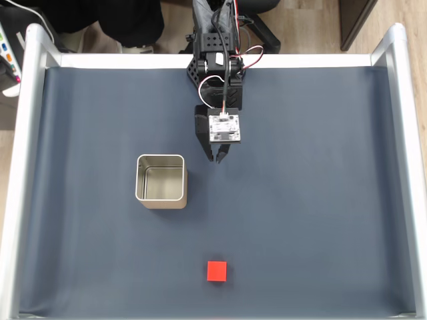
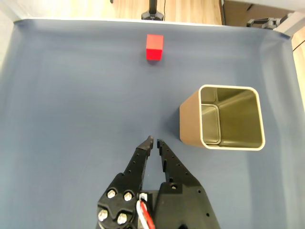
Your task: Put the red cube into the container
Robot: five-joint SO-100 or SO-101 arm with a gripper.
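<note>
The red cube (image 1: pixel 216 271) lies on the dark blue mat near its front edge, well below the arm in the fixed view; in the wrist view the red cube (image 2: pixel 154 47) sits far ahead of the fingers. The container (image 1: pixel 161 181), a square silver-beige tin, stands open and empty left of the arm; in the wrist view the container (image 2: pixel 223 117) is to the right. My gripper (image 1: pixel 217 159) hangs over bare mat between them, apart from both. In the wrist view the gripper (image 2: pixel 154 141) is shut, tips nearly touching, nothing between them.
The mat is framed by a white raised rim (image 1: pixel 27 167) on the left, right and back sides. The arm's base (image 1: pixel 217 53) stands at the back middle. Chair legs and a wooden floor lie beyond the table.
</note>
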